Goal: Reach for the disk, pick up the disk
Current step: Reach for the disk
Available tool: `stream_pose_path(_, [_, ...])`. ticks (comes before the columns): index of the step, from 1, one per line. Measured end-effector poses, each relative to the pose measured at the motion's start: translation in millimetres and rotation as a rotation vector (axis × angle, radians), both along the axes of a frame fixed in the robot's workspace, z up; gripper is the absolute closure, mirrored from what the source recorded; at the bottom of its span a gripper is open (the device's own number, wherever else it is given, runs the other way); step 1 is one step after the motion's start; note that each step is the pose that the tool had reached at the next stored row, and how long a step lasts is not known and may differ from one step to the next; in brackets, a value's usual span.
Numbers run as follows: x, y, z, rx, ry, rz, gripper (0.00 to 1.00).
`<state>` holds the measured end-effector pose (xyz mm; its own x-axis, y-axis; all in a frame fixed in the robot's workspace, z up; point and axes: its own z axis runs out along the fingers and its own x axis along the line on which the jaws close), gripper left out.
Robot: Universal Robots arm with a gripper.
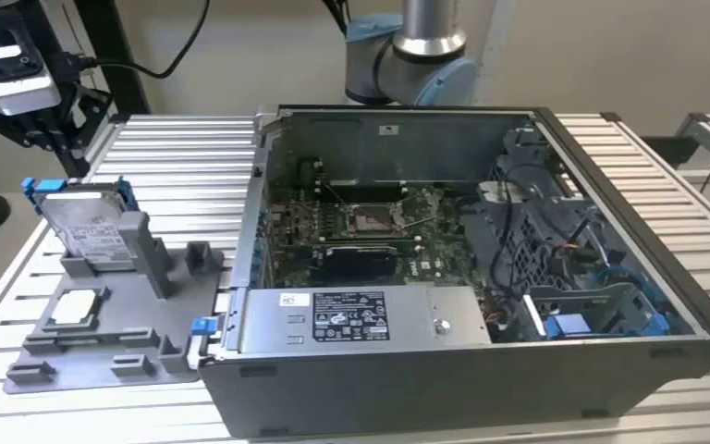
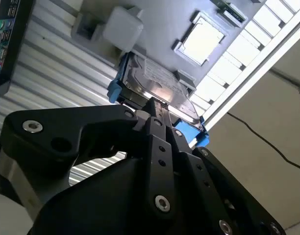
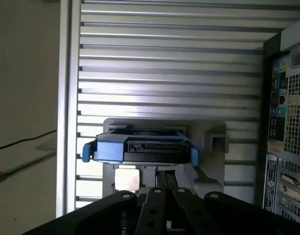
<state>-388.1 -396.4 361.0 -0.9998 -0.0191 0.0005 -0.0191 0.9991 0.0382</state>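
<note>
- A silver slatted metal counter [image 1: 170, 157] carries everything in the scene.
- A large dark grey computer case [image 1: 454, 370] lies open on the counter, with its green circuit board and cables exposed.
- A silver and blue robot arm [image 1: 417, 46] rises behind the case.
- A grey plastic stand with upright posts [image 1: 108, 351] sits on the counter, just beside the case on the exterior view's left.
- The black gripper [image 3: 166, 172] points at the upper edge of the disk in both wrist views. Its fingers [image 2: 157, 122] are drawn together side by side and grasp nothing. The tips are just beside the disk's edge, but contact cannot be told.
- The disk [image 1: 84, 227] is a flat rectangular silver metal hard drive with a white label and blue plastic side rails. It stands on edge in the stand's rear slot, tilted slightly back and well apart from the case's interior.
- A small square white-faced chip [image 1: 75, 307] lies flat in the stand, near the foot of the disk.
</note>
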Motion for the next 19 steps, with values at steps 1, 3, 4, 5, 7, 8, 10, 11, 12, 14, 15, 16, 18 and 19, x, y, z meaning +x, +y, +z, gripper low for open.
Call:
stream_pose_path(1, [0.0, 0.0, 0.0, 0.0, 0.0, 0.0, 1.0])
stream_pose_path(3, [0.0, 0.0, 0.0, 0.0001, 0.0, 0.0, 1.0])
stream_pose_path(4, [0.0, 0.0, 0.0, 0.0, 0.0, 0.0, 1.0])
stream_pose_path(5, [-0.2, 0.2, 0.0, 0.0, 0.0, 0.0, 1.0])
stream_pose_path(7, [-2.1, 1.1, 0.1, -0.0001, 0.0002, 0.0, 1.0])
stream_pose_path(8, [-4.1, 1.8, 0.0, -0.0001, 0.0001, 0.0, 1.0])
stream_pose_path(10, [-9.2, 3.4, 0.0, 0.0, 0.0001, 0.0, 1.0])
stream_pose_path(11, [-12.2, 4.1, -0.1, 0.0, -0.0001, 0.0, 1.0])
stream_pose_path(12, [-15.4, 4.7, -0.1, 0.0, 0.0001, 0.0, 1.0])
stream_pose_path(14, [-21.3, 5.5, -0.2, 0.0, 0.0, 0.0, 1.0])
stream_pose_path(15, [-23.9, 5.8, -0.3, 0.0, 0.0001, 0.0, 1.0])
stream_pose_path(16, [-26.4, 6.4, -0.3, 0.0, 0.0, 0.0, 1.0])
stream_pose_path(18, [-29.8, 8.3, -0.5, 0.0, 0.0, 0.0, 1.0])
stream_pose_path(19, [-31.1, 9.2, -0.5, 0.0, 0.0, 0.0, 1.0])
